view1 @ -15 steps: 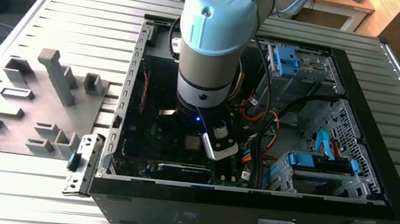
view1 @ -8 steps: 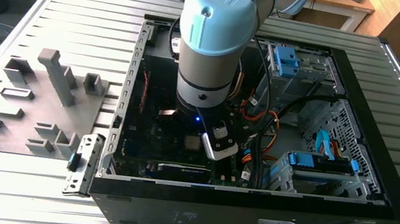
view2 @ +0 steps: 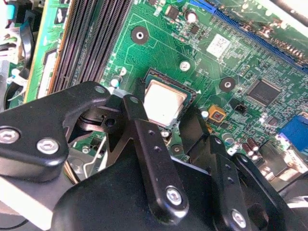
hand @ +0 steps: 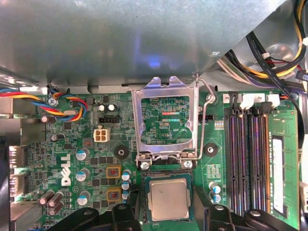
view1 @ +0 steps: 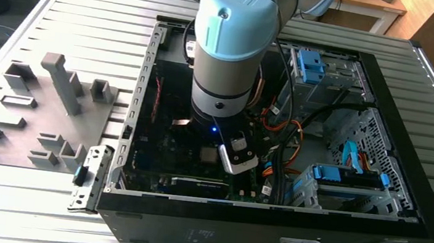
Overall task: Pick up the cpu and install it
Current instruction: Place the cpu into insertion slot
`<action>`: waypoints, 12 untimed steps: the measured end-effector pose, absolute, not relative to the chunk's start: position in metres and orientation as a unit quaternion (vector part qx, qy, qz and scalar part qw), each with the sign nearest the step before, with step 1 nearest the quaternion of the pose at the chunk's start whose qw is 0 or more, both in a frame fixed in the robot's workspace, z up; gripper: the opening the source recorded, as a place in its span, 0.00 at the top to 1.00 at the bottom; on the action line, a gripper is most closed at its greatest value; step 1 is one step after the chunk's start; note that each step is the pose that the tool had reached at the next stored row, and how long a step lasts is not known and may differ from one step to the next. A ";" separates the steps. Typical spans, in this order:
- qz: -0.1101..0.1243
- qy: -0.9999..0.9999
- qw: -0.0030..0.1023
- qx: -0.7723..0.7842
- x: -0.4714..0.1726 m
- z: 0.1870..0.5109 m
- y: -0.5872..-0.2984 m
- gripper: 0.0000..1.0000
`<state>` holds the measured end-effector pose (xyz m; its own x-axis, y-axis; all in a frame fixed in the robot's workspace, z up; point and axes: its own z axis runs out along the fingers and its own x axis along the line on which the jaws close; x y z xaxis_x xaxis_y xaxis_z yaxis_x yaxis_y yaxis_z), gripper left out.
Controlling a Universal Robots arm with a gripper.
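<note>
The cpu (hand: 167, 198) is a small silver-grey square lying flat in its socket on the green motherboard (hand: 62, 144). In the second wrist view the cpu (view2: 164, 101) sits level with the socket's dark rim around it. My gripper (hand: 167, 214) hovers just over it, open, with one black finger (hand: 126, 214) on each side of the socket and a narrow gap to each cpu edge. The same straddling stance of the gripper (view2: 161, 113) appears in the second wrist view. In the exterior view the arm (view1: 228, 42) reaches down into the open computer case, beside the pale cpu (view1: 210, 154).
The socket's metal retention frame (hand: 166, 120) and its lever (hand: 208, 110) stand flipped up beside the cpu. Memory slots (hand: 250, 154) run close by. Cables (view1: 282, 129) and blue drive bays (view1: 347, 175) crowd the case. A grey fixture plate (view1: 36, 112) lies at the exterior view's left.
</note>
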<state>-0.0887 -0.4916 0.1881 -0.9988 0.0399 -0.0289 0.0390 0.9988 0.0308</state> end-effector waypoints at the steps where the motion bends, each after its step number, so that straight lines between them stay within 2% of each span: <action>1: 0.015 1.000 0.015 0.020 -0.089 0.188 -0.492 0.46; 5: 0.015 1.000 0.015 0.020 -0.089 0.188 -0.492 0.47; 6: 0.015 1.000 0.015 0.020 -0.089 0.188 -0.492 0.50; 12: 0.015 1.000 0.015 0.020 -0.089 0.188 -0.492 0.50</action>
